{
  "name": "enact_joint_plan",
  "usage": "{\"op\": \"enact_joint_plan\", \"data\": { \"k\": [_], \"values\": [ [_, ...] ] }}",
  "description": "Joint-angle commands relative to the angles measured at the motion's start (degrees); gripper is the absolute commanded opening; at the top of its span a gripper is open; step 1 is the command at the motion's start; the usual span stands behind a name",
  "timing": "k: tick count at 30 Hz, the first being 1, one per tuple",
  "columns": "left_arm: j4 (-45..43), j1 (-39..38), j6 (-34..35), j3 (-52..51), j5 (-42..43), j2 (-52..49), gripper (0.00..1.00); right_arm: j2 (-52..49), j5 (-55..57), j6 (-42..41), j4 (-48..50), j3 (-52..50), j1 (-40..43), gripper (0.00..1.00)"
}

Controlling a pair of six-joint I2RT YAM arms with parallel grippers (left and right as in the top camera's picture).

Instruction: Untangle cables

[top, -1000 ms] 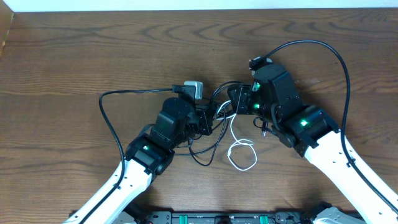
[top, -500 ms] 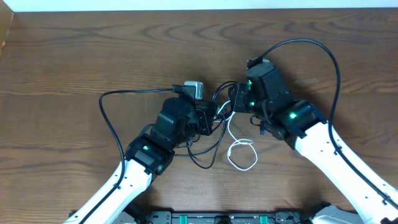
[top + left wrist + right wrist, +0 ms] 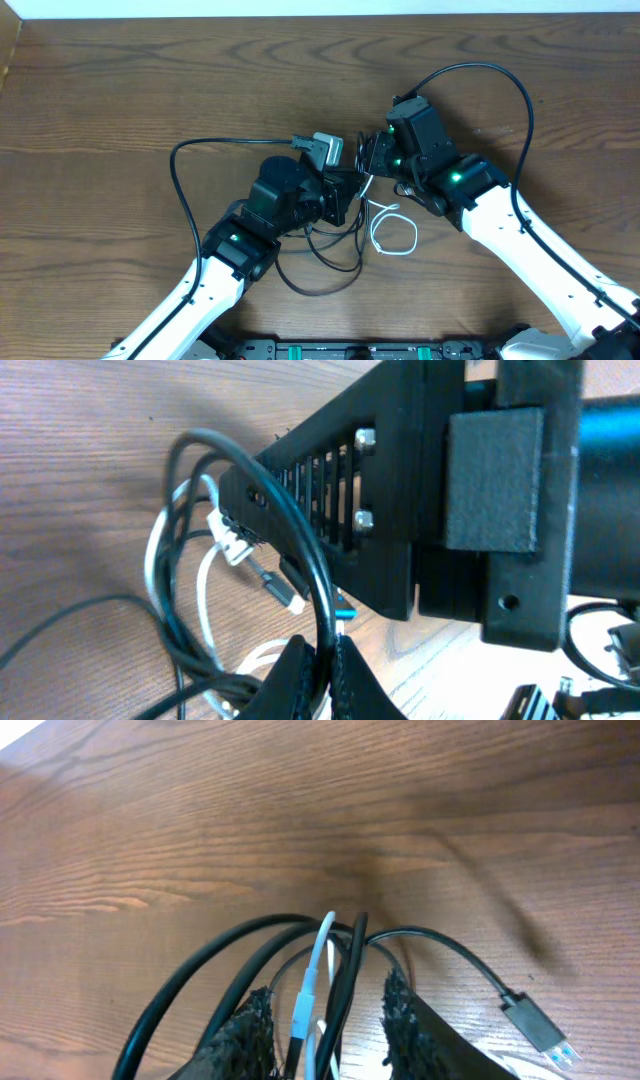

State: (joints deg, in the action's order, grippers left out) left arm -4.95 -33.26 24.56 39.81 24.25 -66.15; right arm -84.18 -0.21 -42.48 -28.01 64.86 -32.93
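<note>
On the far left I see bare tabletop [image 3: 90, 90]. Its left edge just shows in the top corner, and its far edge runs along the top of the view from above. There is lots of open room on that side.

Next comes the left arm's own cord [image 3: 173, 170], which bows out to the left in a big curve over the wood.

The left claw [image 3: 345, 195] sits near the middle of the tabletop. Its two fingers [image 3: 295, 675] are pressed together on a black cable [image 3: 322, 600]. In the left wrist view that cable comes up from the fingertips and bends over to the left, passing in front of the black body of the other claw.

The cables [image 3: 345, 970] are bunched in the middle, between the two claws, which stand just beside each other. Black loops lie on the wood on the near side of the left claw.

The right claw [image 3: 365, 155] has its fingers [image 3: 405, 1020] apart. Black cables and the white cable [image 3: 319, 952] run between them. I cannot tell if the fingers squeeze the bunch. From above, the white cable makes a small loop on the wood on the near side of this claw. A black plug [image 3: 535, 1020] hangs in the air to the right, apart from the fingers.

The right arm's own cord [image 3: 478, 65] swings up in a big arc toward the far edge. Past it, on the right, there is more bare wood with plenty of room.
</note>
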Motion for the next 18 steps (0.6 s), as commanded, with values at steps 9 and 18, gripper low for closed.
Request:
{"op": "enact_joint_plan", "data": {
  "k": [9, 18],
  "values": [
    [-0.7, -0.1, -2.7, 0.3, 2.1, 0.9, 0.07, -0.7, -3.0, 0.4, -3.1, 0.2, 0.3, 0.01],
    [-0.7, 0.0, -3.6, 0.3, 2.0, 0.9, 0.08, 0.1, 3.7, 1.4, -15.8, 0.2, 8.2, 0.01]
  ]
}}
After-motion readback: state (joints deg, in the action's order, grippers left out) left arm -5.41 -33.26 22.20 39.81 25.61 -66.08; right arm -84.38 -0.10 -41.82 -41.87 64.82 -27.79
